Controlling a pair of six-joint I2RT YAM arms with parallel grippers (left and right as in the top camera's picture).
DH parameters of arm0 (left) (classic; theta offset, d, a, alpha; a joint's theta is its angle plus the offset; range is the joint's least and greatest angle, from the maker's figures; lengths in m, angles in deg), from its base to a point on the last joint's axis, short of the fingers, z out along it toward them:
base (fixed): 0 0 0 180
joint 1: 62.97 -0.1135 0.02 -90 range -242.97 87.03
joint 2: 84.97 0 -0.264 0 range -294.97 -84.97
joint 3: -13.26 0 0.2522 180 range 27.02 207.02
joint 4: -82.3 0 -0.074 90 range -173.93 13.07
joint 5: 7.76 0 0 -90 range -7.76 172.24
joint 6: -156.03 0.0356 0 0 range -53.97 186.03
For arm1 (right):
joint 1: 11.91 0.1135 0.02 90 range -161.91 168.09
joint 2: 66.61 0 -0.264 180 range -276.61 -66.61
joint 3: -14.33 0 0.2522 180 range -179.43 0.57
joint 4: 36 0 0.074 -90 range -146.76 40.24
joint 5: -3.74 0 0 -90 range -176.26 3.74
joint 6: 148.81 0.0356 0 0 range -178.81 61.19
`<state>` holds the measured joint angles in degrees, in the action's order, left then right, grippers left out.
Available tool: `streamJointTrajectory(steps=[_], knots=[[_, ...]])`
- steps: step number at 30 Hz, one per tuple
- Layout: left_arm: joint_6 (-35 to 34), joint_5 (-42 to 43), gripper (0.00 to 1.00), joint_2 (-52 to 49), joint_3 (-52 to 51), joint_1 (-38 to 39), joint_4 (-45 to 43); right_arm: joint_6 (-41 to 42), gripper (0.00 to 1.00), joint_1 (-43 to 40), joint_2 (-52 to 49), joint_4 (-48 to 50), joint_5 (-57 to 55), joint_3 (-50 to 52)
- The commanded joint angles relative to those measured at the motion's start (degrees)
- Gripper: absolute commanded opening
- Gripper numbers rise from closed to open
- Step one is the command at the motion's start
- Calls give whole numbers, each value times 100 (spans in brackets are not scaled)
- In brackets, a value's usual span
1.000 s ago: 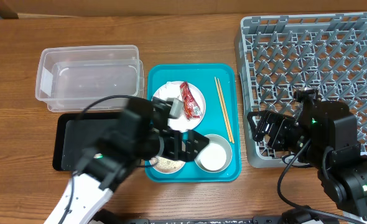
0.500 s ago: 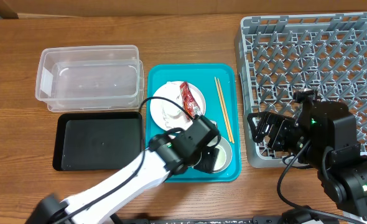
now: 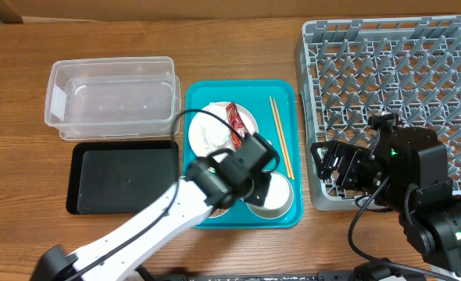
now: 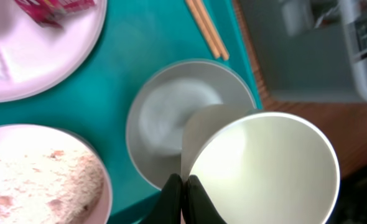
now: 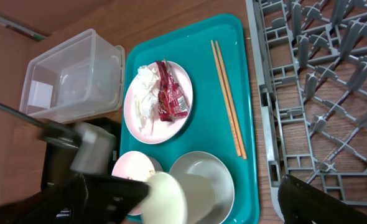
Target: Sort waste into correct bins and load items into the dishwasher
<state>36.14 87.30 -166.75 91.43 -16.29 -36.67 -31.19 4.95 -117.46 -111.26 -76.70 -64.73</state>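
My left gripper is shut on the rim of the small white cup, which tilts over the grey-white bowl on the teal tray. Beside it stands a pink bowl holding rice grains. The white plate behind carries the red wrapper and the crumpled napkin. The chopsticks lie along the tray's right side. My right gripper hangs open and empty at the front left corner of the grey dish rack.
The clear plastic tub stands left of the teal tray, with the black tray in front of it. My left arm stretches from the table's front edge across the black tray's right end.
My left arm came down over the grey-white bowl, and its gripper closed from wide open onto the cup's rim. The right arm has not moved.
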Motion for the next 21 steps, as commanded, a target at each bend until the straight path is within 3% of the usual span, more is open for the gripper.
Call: streamJointTrajectory(steps=[1, 6, 11, 15, 21], knots=[[483, 951, 4, 417, 376, -544, 92, -42, 100, -44, 28, 31, -55, -131], [935, 3272, 4, 625, 380, -1779, 66, -177, 100, -44, 28, 90, 55, -131], [1263, 5541, 4, 614, 380, -2918, 24, -1602, 100, -44, 26, 675, 2302, -131], [1364, 7160, 4, 614, 380, -3381, -129, -1812, 100, -44, -79, 1091, 3307, -131], [1364, 8041, 4, 614, 380, -3432, -468, -2194, 100, -44, -361, 1440, 4660, -131]])
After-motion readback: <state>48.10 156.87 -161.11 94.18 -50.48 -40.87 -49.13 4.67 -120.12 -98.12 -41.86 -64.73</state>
